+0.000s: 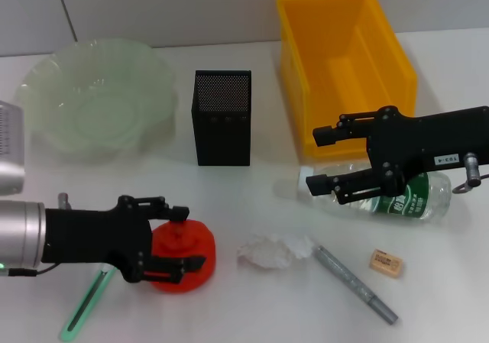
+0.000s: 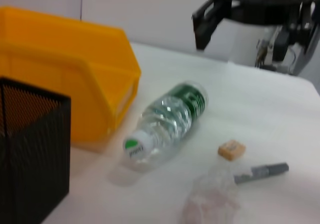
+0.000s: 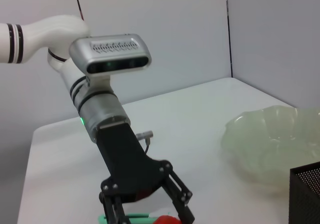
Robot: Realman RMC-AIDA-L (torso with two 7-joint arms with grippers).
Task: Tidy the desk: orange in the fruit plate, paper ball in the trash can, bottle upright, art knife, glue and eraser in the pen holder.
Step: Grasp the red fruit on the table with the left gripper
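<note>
On the white worktop (image 1: 252, 312), the left tool (image 1: 183, 237) straddles the orange (image 1: 187, 255), fingers spread on either side of the fruit, not closed on it. Right tool (image 1: 319, 160) hangs open over the lying bottle (image 1: 405, 199), beside the yellow bin (image 1: 344, 68). Paper ball (image 1: 271, 251) lies between orange and eraser (image 1: 386, 263).

No legible text, bottle (image 1: 397, 198) label unreadable
</note>
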